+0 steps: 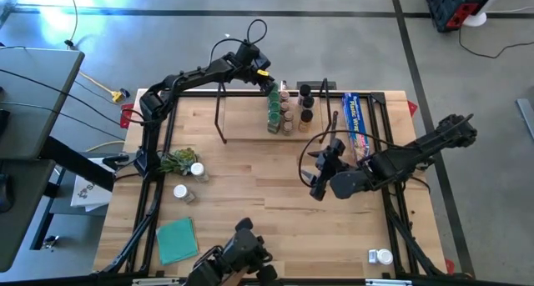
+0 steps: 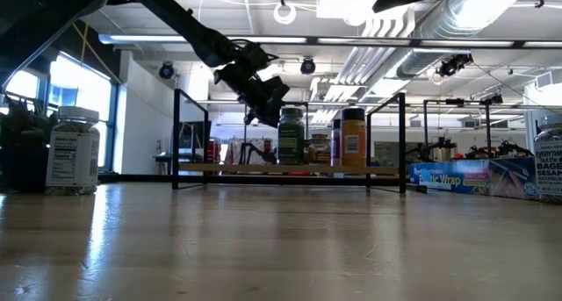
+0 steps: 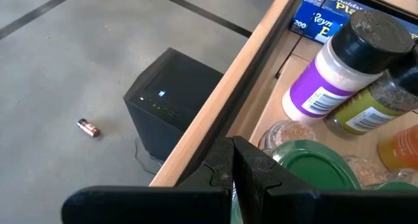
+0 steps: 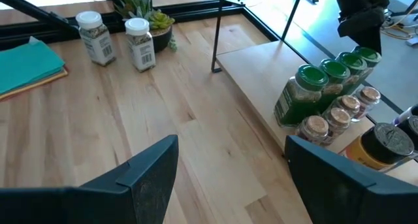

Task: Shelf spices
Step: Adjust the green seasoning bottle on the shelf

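Up top, left gripper (image 1: 269, 80) closed empty above green-lidded spices (image 1: 274, 111) on shelf (image 1: 250, 123); right gripper (image 1: 319, 171) wide, empty.

A flat teal square (image 1: 176, 239) lies on the wooden desk (image 1: 267, 194) at about 7 o'clock, and a small potted plant (image 1: 178, 160) stands toward 9 o'clock. A long blue wrap box (image 1: 358, 122) lies near the 2 o'clock corner. Beyond the desk's far edge, a black box (image 3: 171, 96) and a small battery (image 3: 88, 127) rest on the grey floor (image 1: 334, 44).
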{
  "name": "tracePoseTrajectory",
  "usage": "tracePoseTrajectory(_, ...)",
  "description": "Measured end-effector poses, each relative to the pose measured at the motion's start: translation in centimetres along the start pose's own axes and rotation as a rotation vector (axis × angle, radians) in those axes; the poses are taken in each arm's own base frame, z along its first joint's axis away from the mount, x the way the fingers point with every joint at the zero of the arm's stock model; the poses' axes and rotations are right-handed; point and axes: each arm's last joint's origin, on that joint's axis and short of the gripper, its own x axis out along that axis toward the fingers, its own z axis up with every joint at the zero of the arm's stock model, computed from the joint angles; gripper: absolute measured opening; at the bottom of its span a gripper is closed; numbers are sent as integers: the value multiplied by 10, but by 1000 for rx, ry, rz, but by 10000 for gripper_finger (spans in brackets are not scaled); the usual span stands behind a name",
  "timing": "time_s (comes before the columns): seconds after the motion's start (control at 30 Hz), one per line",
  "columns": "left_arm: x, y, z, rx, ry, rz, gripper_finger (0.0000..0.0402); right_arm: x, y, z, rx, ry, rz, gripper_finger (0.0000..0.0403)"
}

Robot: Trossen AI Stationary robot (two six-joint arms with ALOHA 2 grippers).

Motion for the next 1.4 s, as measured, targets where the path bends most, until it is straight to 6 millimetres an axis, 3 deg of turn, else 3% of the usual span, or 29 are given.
tracePoseTrajectory(1.07, 1, -7, -1, 41, 5, -65, 0, 1, 1, -1, -1, 10, 15, 275)
tracePoseTrajectory(1.2, 1, -7, -1, 42, 5, -65, 0, 12, 8, -6, -74, 34, -9, 275)
tracePoseTrajectory(1.4, 1, -6, -1, 64, 11, -31, 0, 50, 20, -14, -134, 135, 75, 275)
